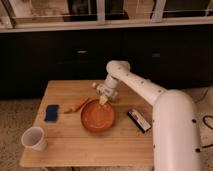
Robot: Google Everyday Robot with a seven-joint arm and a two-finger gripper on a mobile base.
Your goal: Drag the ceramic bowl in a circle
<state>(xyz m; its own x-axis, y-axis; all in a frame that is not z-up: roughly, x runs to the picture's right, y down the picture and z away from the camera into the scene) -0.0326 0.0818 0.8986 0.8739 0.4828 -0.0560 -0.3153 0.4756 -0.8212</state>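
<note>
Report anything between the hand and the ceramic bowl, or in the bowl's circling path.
Nothing between them: the hand sits at the far rim of the ceramic bowl. For the circle, an orange carrot-like piece lies close by its left edge and a dark packet to its right; a wide loop might bump either.

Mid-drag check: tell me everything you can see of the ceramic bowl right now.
The ceramic bowl is a wide, shallow, round dish, glazed orange-brown, with faint rings inside and nothing in it. It sits upright and flat on the wooden table, near the middle. The hand reaches down from above and is shut on the bowl's far rim. A carrot lies close beside the rim; whether they touch is unclear.
</note>
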